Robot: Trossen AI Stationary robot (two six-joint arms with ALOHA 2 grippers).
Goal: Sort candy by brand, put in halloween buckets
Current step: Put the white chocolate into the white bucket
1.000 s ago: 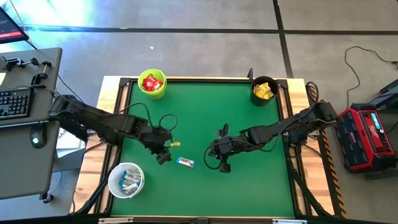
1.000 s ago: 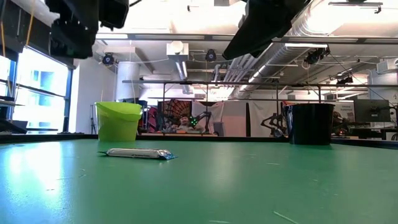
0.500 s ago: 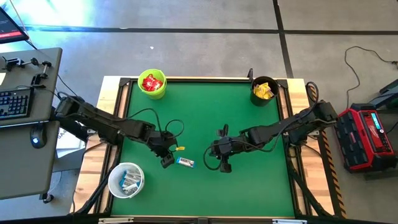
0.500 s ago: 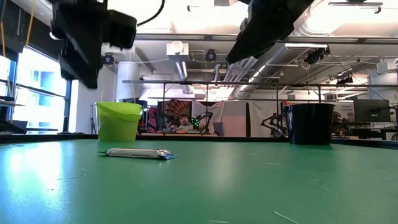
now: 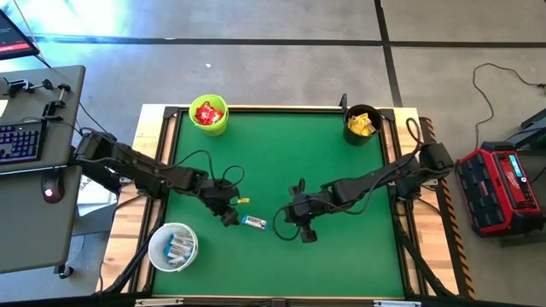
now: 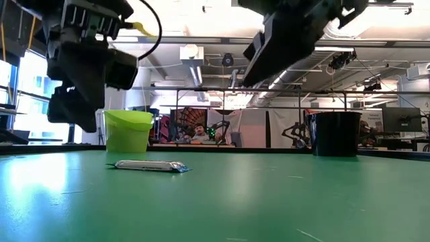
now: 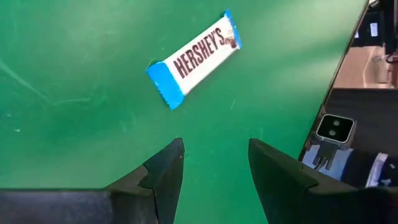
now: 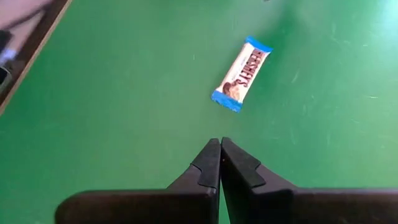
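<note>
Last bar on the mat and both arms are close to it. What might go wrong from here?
1. Both arms flank the white-and-blue bar: the shut right end effector could clash with the open left end effector.
2. The bar lies flat on the green mat, so fingers may push it instead of gripping.
3. It belongs in the white bucket, not elsewhere.

We see that our left gripper [image 5: 229, 218] has dropped lower and come in just beside the white-and-blue bar [image 5: 253, 223], while our right gripper [image 5: 284, 223] has slid closer to it from the other side.
</note>
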